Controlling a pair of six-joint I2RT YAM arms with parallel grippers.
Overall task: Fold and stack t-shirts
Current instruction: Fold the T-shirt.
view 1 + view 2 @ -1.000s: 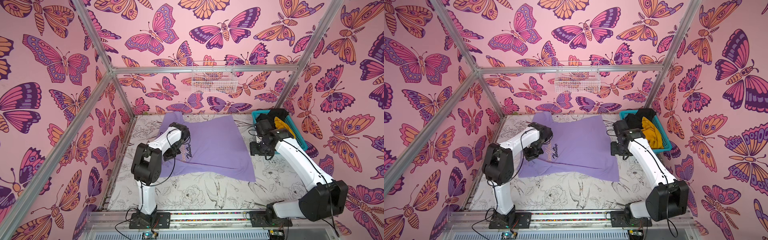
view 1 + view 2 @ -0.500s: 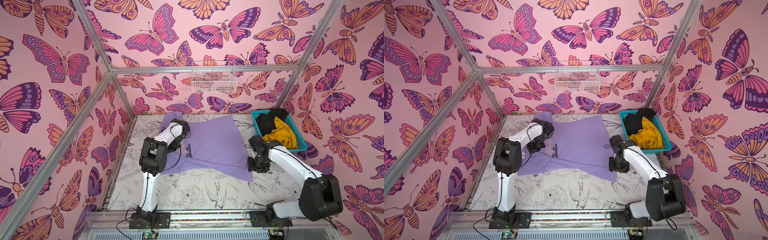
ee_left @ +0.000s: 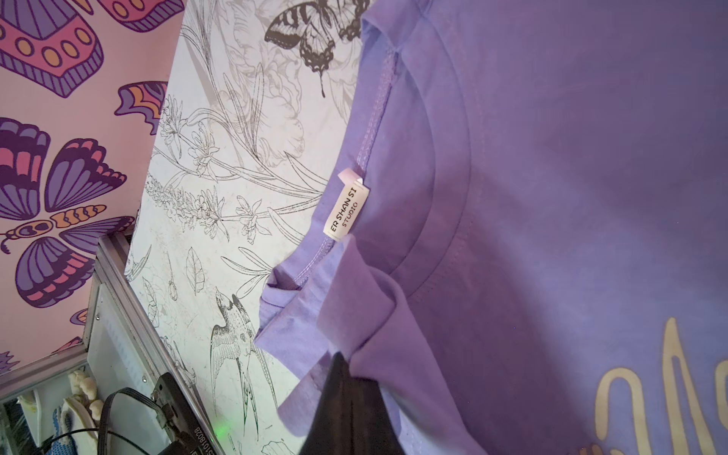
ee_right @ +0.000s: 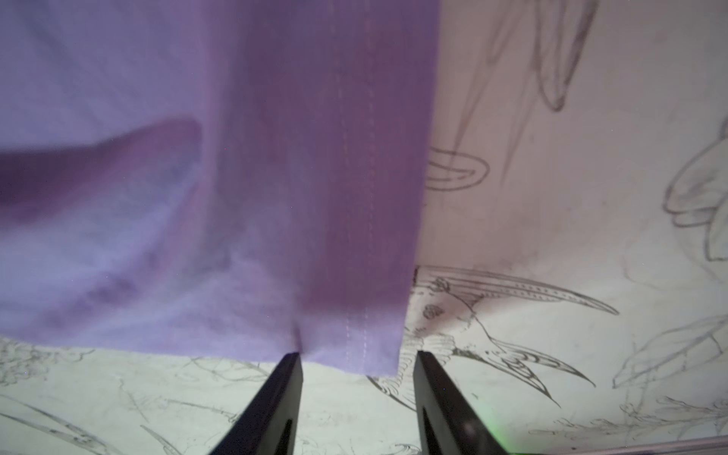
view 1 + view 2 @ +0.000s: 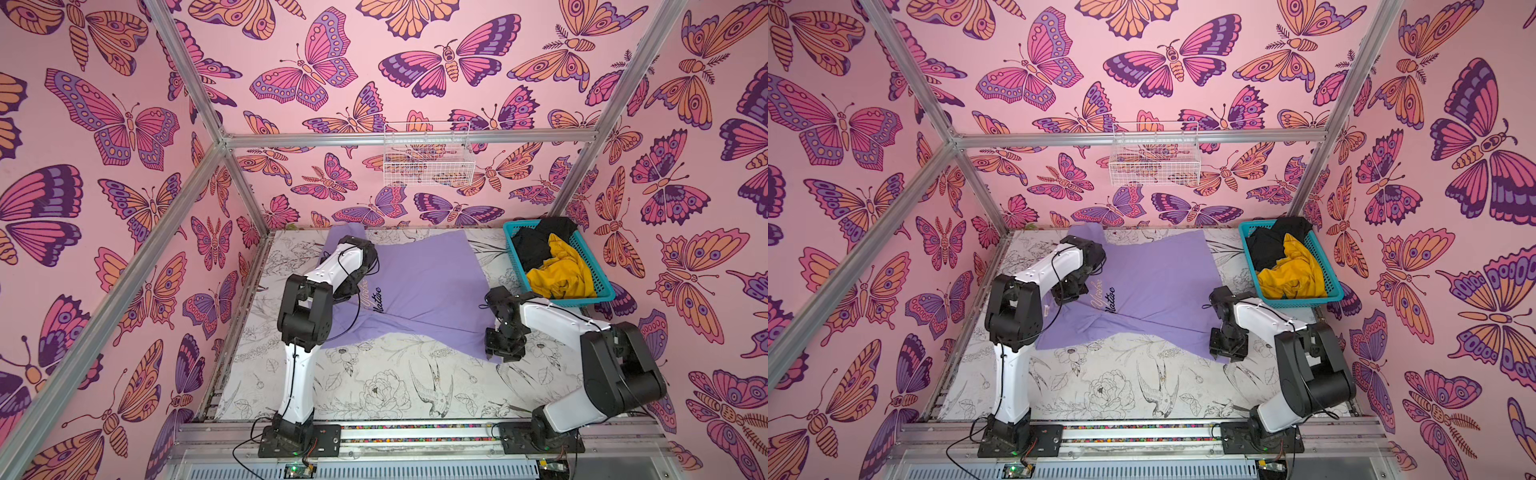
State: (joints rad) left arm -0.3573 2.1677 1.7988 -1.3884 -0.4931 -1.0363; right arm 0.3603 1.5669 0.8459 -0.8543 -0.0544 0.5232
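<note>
- The lavender t-shirt [image 5: 424, 286] is spread, print side up, across the far half of the bench [image 5: 374, 386]. It reaches from the far-left corner towards the right edge. A diagonal crease is seen running towards its near hem.
- A fold of cloth beside the collar, close to the neck label [image 3: 346, 208], is pinched by the left gripper [image 3: 342, 366], whose jaws are pressed together. If only one layer has been caught, the shoulder could be dragged and the collar skewed when a pull is made.
- The right gripper [image 4: 356, 356] is held low with its jaws spread, and the hem corner [image 4: 370, 354] lies just ahead of the gap. Nothing is gripped there yet.
- Only the very tip of the corner is offered, so a closure made too early is likely to miss the cloth or nip just the edge, and a slip may follow on lifting.
- If the two arms are moved unevenly, the existing crease could be deepened and a crooked fold produced.
- The yellow t-shirt [image 5: 561, 274] and black t-shirt [image 5: 536, 245] are heaped in the basket [image 5: 592, 270] at the far-right corner. The right arm's elbow is seen close beside it, so a wide swing could knock it.
</note>
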